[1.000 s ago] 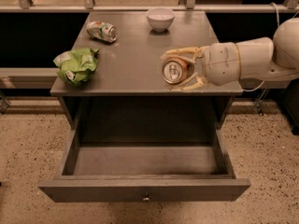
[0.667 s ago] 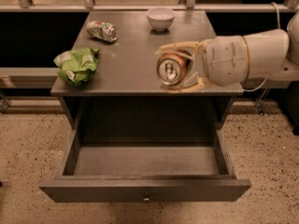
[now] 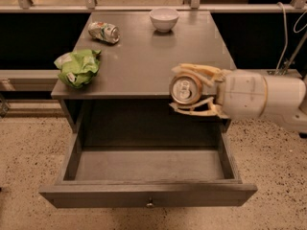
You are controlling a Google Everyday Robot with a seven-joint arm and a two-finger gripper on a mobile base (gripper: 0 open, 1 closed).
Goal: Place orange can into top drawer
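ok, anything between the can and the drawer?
Nothing, in the camera view: the gripper, fingers shut on the can, holds it over the drawer, right rear; bare gap below.

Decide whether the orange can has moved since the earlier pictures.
Yes: in the gripper, the orange can has come forward across the tabletop to its front edge.

Gripper (image 3: 178, 89) with orange can (image 3: 186, 88) between its fingers (image 3: 201, 71), by the cabinet's (image 3: 144, 56) front edge, above open top drawer (image 3: 96, 196)
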